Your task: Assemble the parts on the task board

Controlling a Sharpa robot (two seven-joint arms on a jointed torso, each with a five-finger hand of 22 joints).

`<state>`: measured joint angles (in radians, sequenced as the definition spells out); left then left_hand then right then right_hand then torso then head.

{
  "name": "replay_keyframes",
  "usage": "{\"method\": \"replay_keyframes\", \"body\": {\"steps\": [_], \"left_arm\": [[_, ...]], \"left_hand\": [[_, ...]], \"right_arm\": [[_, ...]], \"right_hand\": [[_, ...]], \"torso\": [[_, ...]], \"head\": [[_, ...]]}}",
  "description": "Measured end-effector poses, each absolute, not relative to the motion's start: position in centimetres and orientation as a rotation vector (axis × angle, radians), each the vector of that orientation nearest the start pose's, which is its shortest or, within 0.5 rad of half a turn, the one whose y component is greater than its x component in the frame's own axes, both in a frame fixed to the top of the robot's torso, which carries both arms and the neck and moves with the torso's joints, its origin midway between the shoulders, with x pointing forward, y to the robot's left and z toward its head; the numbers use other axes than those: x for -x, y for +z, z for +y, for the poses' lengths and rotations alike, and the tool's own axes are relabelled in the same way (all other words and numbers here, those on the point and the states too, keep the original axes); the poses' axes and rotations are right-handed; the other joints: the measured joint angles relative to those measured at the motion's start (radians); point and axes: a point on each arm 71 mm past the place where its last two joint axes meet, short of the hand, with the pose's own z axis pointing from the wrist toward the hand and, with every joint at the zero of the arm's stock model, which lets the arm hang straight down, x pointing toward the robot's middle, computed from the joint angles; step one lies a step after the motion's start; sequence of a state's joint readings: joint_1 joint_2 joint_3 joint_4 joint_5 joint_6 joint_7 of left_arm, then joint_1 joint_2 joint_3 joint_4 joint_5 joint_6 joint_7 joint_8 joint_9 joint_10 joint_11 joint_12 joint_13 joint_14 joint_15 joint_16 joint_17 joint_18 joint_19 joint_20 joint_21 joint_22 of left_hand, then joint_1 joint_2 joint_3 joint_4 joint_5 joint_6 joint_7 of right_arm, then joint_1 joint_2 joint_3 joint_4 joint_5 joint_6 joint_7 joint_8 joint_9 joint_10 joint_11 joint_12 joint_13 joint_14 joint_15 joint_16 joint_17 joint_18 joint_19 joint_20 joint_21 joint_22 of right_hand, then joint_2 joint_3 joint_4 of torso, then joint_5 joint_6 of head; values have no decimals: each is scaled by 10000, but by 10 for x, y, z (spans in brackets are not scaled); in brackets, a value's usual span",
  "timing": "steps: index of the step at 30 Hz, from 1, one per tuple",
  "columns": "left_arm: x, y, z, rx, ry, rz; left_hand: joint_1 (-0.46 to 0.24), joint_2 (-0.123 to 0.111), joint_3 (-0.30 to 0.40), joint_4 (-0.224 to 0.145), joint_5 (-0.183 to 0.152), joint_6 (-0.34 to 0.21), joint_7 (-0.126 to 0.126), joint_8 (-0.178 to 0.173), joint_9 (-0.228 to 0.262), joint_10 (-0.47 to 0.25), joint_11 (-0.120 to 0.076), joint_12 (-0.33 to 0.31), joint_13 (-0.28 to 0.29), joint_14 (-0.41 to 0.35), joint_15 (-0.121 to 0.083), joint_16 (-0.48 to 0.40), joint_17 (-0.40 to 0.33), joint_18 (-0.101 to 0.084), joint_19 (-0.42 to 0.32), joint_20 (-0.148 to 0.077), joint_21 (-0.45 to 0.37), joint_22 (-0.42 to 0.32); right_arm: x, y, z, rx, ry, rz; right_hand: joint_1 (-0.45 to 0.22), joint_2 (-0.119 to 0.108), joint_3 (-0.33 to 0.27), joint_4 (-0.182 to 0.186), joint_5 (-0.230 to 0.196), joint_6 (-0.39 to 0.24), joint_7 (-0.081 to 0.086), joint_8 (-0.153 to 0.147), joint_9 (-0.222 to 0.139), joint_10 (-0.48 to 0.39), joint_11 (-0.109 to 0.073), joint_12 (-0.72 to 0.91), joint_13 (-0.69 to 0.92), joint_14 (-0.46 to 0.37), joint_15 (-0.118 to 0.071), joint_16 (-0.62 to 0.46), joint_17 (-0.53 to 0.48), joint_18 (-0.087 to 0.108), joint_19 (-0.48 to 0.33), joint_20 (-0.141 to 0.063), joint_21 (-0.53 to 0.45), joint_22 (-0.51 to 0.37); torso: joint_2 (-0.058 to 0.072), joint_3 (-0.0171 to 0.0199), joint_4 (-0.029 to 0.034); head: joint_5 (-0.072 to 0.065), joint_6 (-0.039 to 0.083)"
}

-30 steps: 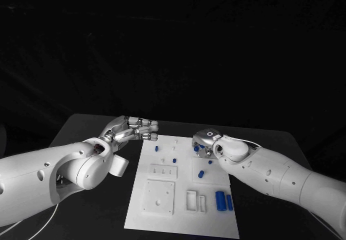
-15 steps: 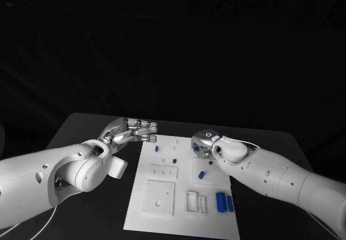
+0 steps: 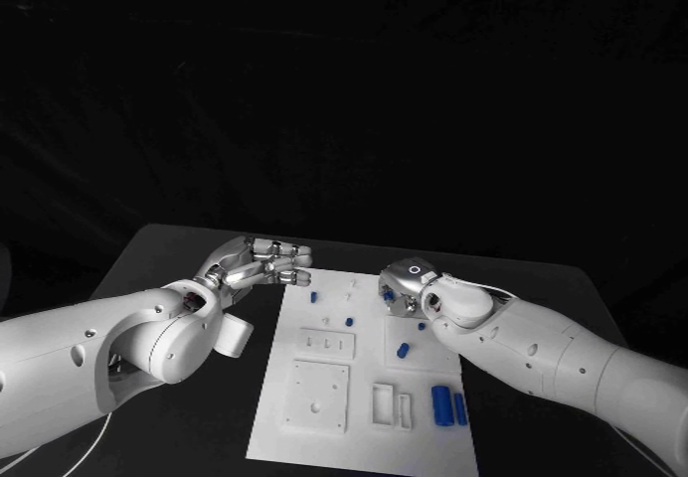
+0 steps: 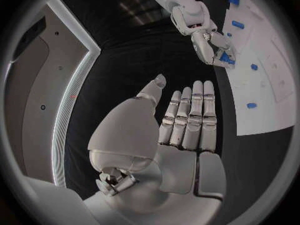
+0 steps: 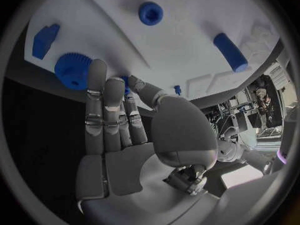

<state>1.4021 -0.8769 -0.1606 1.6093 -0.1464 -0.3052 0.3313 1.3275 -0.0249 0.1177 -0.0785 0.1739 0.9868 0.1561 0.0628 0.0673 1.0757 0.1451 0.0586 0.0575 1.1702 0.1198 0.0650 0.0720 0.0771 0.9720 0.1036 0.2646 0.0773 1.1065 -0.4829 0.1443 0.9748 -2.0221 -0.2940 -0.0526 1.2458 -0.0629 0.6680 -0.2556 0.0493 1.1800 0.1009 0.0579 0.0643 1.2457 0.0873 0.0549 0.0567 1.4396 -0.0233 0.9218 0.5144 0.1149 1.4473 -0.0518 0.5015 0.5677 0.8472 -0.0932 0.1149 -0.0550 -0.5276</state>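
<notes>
right hand (image 3: 402,285) over task board (image 3: 333,417), blue parts (image 3: 446,405) near

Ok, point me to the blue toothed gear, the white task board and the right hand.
Blue toothed gear (image 5: 73,70): right wrist view, on its flat face.
White task board (image 3: 430,452): head view, bare near corner.
Silver right hand (image 5: 128,130): right wrist view, on its palm.

Task board (image 3: 359,397): matt white plastic, smooth, with raised moulded blocks; parts (image 3: 440,405): smooth blue plastic, one a toothed gear (image 5: 73,70); hands (image 4: 187,120): satin silver metal-look fingers; arms (image 3: 574,363): glossy white shell; table (image 3: 172,258): matt black.
</notes>
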Motion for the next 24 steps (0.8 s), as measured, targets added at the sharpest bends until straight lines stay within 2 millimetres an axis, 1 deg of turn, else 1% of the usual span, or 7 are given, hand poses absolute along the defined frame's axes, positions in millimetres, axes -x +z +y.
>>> {"method": "replay_keyframes", "body": {"steps": [5, 11, 15, 17, 19, 23, 24], "left_arm": [[-488, -122, 198, 8162, -15146, 15157], [-489, -122, 199, 8183, -15101, 15145], [-489, -122, 200, 8194, -15078, 15140], [-489, -122, 200, 8192, -15076, 15141], [-490, -122, 199, 8184, -15085, 15148], [-490, -122, 197, 8166, -15115, 15168], [-490, -122, 196, 8161, -15124, 15173]], "left_hand": [[0, 0, 0, 0, 0, 0, 0, 0, 0, 0, 0, 0, 0, 0, 0, 0, 0, 1, 0, 0, 0, 0], [0, 0, 0, 0, 0, 1, 1, 0, 0, 0, 0, 0, -1, 0, 0, 0, 0, 1, 0, 0, 0, 1], [0, 0, 0, 0, 0, 1, 1, 0, 0, 0, 0, 0, -1, 0, 0, 0, 0, 1, 0, 0, 0, 1], [0, 0, 0, 0, 0, 1, 1, 0, 0, 0, 0, 0, -1, 0, 0, 0, 0, 1, 0, 0, 0, 1], [41, 41, 0, 0, 0, 1, 1, 0, 0, 0, 0, 0, -1, 0, 0, 0, 0, 0, 0, 0, 0, 1], [41, 41, 0, 0, 0, 4, 4, 0, 0, 0, -1, 0, -1, 0, 0, 0, 0, 1, 0, 0, 0, 1], [41, 41, 0, -1, 0, 4, 5, 0, 0, 0, 0, 0, -2, 0, 0, 0, 0, 1, 0, 0, 0, 1]], "right_arm": [[-567, -200, -163, 4778, 3025, 14502], [-569, -187, -153, 4503, 3241, 14069], [-570, -179, -143, 4325, 3390, 13849], [-571, -176, -138, 4235, 3466, 13768], [-572, -174, -133, 4167, 3534, 13706], [-573, -173, -125, 4090, 3592, 13689], [-574, -173, -124, 4073, 3592, 13694]], "right_hand": [[12, 12, -245, -70, 0, 4, 1, 0, 8, 1, 1, 8, 24, 0, 0, 0, 0, -9, -1, -1, 0, 146], [12, 12, -387, -131, 0, 4, 1, 0, 9, 2, 1, 16, 28, 0, 0, 41, -1, -15, -2, -1, 0, 234], [12, 12, -433, -172, 14, 19, 17, 0, 9, 2, 1, 17, 27, -35, -35, 41, -1, -21, -2, 0, 0, 318], [12, 12, -487, -177, 126, 35, 31, 0, 9, 2, 0, 17, 28, -35, -35, 41, -1, -26, -2, 0, 0, 352], [12, 12, -491, -177, 127, 34, 31, 0, 8, 2, 0, 17, 27, -35, -35, 40, -2, -48, -2, 0, -40, 373], [12, 11, -573, -203, 127, 34, 31, 0, 8, 5, -3, 17, 27, -35, -35, 39, -2, 18, -2, 1, -82, 442], [12, 11, -585, -214, 127, 35, 31, 0, 8, 73, -71, 16, 27, -35, -35, 39, -2, 63, -2, 1, -95, 464]], "torso": [[12, -21, 13], [29, -47, 48], [42, -66, 70], [50, -73, 76], [57, -78, 81], [64, -91, 89], [65, -96, 91]], "head": [[38, 61], [56, 143], [59, 194], [81, 220], [86, 238], [97, 260], [100, 261]]}}
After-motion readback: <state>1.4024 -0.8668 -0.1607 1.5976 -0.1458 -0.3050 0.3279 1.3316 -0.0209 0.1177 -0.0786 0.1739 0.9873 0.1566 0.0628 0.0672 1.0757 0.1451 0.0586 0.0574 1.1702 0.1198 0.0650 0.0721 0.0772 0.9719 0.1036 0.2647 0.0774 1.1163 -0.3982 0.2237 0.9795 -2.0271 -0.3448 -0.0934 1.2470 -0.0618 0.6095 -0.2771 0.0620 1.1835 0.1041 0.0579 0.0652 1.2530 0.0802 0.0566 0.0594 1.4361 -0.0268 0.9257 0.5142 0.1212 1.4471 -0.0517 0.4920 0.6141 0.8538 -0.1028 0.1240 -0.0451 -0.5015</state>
